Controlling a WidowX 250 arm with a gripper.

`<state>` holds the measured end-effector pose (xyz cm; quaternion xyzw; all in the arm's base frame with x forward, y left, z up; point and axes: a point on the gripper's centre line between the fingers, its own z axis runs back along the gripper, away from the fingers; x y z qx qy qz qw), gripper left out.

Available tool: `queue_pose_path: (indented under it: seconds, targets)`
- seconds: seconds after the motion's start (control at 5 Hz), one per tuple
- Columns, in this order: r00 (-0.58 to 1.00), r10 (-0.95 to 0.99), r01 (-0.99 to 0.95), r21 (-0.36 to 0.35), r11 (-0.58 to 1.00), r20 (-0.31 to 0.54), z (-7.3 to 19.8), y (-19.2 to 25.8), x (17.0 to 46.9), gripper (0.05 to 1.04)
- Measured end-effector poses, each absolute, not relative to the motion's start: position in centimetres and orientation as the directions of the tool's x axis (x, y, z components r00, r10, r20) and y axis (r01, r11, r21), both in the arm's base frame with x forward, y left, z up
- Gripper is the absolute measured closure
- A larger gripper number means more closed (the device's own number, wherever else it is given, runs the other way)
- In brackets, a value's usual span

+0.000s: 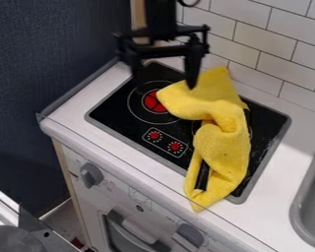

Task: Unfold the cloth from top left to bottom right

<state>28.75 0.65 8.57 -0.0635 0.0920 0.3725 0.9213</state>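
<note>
White wall tiles (267, 40) stand behind your counter (75, 110), with a dark panel (51, 54) at the left of your view and a grey sink (304, 209) at the right edge. Your yellow cloth (226, 147) lies bunched and twisted over the right part of the black stovetop (117, 113). Its upper end spreads wider, one corner reaching the red centre of the burner (153, 102); its lower end narrows past the stovetop's near rim to the counter's front edge. Your gripper (165, 83) hangs over the stovetop's far side, fingers (194, 61) well apart, the right-hand one in your view overlapping the cloth's upper part. You cannot tell whether it touches.
</note>
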Motion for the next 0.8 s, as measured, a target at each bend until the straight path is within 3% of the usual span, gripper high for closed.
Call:
queue_pose_path:
  seconds: [0.4, 0.8]
  targets:
    - [0.654, 0.72, -0.748, -0.058, 0.661, -0.232, 3.2, 1.3, 33.6, 0.084]
    - [0.597, 0.755, -0.787, -0.013, 0.617, -0.271, -1.6, 2.5, 33.7, 0.084]
